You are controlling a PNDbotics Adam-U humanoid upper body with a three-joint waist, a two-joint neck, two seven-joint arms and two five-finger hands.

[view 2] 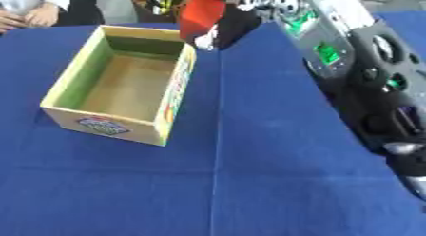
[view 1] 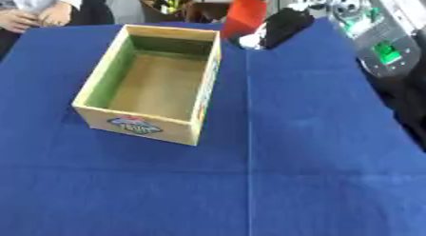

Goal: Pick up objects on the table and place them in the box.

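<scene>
An open wooden box (view 1: 206,83) with a printed label on its front stands on the blue cloth at the upper left, and its inside shows nothing in it. My right arm (view 2: 358,63) comes in from the right and reaches to the far edge of the table. There my black right hand (view 1: 283,26) is shut on a red block (view 1: 244,14), held up just beyond the box's far right corner. A small white patch (view 1: 248,40) shows under the hand. My left hand is out of view.
The blue cloth (view 1: 316,173) covers the whole table, with a straight crease (view 1: 248,149) running down its middle. A dark bin (view 1: 166,4) with mixed items stands beyond the far edge.
</scene>
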